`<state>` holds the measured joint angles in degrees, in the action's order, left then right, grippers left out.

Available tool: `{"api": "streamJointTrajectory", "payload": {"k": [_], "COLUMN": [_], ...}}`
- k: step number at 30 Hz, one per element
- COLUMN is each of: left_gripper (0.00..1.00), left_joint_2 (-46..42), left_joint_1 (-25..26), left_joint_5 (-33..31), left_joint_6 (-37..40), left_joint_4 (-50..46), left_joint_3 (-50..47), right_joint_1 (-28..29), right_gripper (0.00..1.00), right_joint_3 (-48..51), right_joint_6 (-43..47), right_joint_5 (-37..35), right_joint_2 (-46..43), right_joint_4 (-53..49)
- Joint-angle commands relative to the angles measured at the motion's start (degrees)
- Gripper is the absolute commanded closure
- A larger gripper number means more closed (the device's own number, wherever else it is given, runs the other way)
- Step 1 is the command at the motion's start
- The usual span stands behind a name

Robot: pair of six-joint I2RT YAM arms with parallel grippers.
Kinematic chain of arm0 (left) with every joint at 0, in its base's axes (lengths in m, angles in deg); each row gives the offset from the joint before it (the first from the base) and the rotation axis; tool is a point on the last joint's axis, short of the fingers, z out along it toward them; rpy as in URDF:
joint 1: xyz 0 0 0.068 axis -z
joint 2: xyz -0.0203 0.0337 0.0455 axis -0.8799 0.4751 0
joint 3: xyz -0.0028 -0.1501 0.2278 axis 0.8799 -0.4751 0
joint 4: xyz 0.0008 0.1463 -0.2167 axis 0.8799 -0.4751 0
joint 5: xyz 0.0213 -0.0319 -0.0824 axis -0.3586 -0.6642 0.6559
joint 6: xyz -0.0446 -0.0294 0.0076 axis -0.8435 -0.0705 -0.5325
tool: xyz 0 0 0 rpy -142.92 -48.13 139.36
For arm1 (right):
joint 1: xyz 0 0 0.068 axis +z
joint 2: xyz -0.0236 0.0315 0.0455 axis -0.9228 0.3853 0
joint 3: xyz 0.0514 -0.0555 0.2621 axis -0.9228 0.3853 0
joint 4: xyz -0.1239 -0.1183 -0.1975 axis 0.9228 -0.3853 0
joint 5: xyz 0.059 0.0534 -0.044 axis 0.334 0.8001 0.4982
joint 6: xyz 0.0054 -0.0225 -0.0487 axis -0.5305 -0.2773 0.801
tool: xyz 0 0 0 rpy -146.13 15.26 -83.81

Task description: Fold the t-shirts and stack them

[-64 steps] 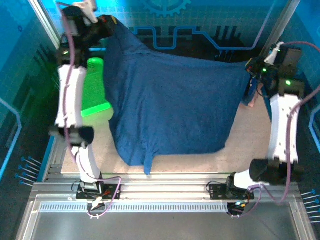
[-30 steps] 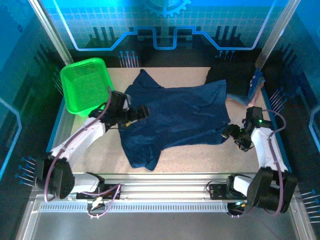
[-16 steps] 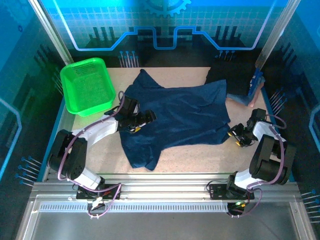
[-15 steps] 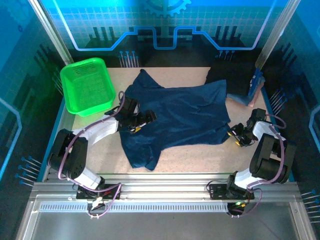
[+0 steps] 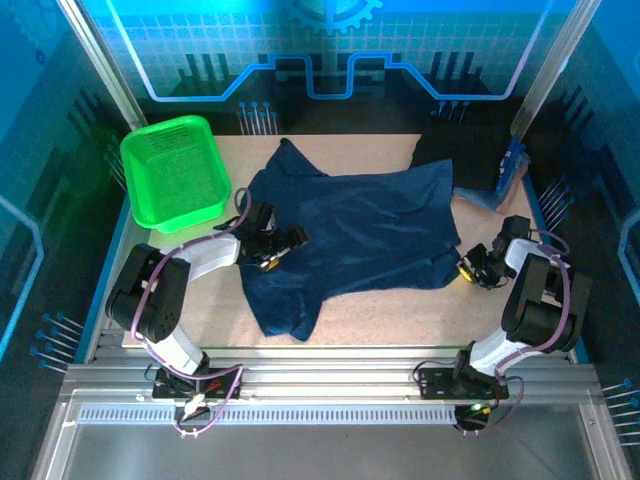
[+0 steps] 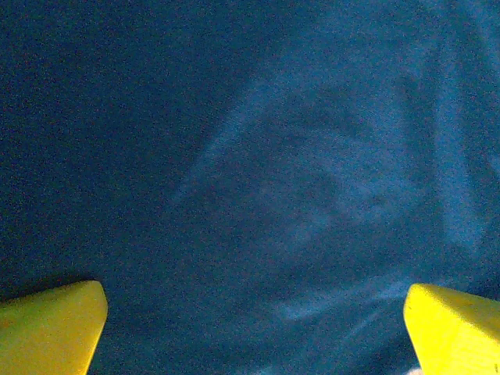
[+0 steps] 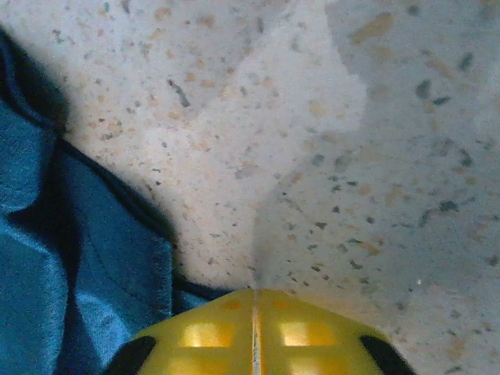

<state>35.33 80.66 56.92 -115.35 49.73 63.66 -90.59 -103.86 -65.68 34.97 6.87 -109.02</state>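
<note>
From the top camera, we see one navy t-shirt (image 5: 350, 230) lying spread out and wrinkled across the middle of the surface (image 5: 400, 310), with one corner reaching toward the far left. We can make out no fold in it, so we judge the task to be near its start: this shirt has yet to be folded and then stacked. The left claw (image 5: 285, 243) lies low over the shirt's left side. The right claw (image 5: 463, 268) sits at the shirt's near-right corner. A bright green basket (image 5: 175, 185) stands at the far left, near the shirt. A dark heap (image 5: 455, 160) at the far right is too dim for us to name.

From the left wrist camera, we see blue cloth close beneath two yellow fingertips (image 6: 51, 324), which are spread wide apart and hold nothing.

From the right wrist camera, we see that claw's two tips pressed together, with no cloth visible between them. The shirt's hem lies just beside them on the left.

The surface is pale and speckled, like stone. Around it stand metal frame posts (image 5: 100, 60) and blue-lit walls (image 5: 200, 40) printed with circuit-like lines.
</note>
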Motion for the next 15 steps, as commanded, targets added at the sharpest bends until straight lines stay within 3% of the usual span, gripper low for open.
{"api": "streamJointTrajectory", "payload": {"k": [1,13,14,15], "left_gripper": [0.01,0.01,0.01,0.01], "left_joint_2": [1.62,7.31,7.25,6.97], "left_joint_1": [-1.98,-4.79,-4.79,-4.74], "left_joint_5": [-0.99,-2.11,-1.45,-0.82], "left_joint_6": [-0.54,1.72,1.85,1.84], "left_joint_4": [0.95,0.65,1.01,1.48], "left_joint_3": [-1.11,0.66,0.74,0.79], "right_joint_1": [-0.31,-0.57,-0.49,-0.33], "right_gripper": [1.00,1.00,0.99,0.90], "right_joint_3": [-2.25,-1.22,-0.77,-0.39], "right_joint_6": [-1.23,0.13,0.49,0.66], "right_joint_5": [-1.09,-3.43,-1.70,-0.42], "right_joint_2": [-0.24,-10.08,-10.48,-10.54], "right_joint_4": [-1.58,-10.89,-10.03,-9.38]}}
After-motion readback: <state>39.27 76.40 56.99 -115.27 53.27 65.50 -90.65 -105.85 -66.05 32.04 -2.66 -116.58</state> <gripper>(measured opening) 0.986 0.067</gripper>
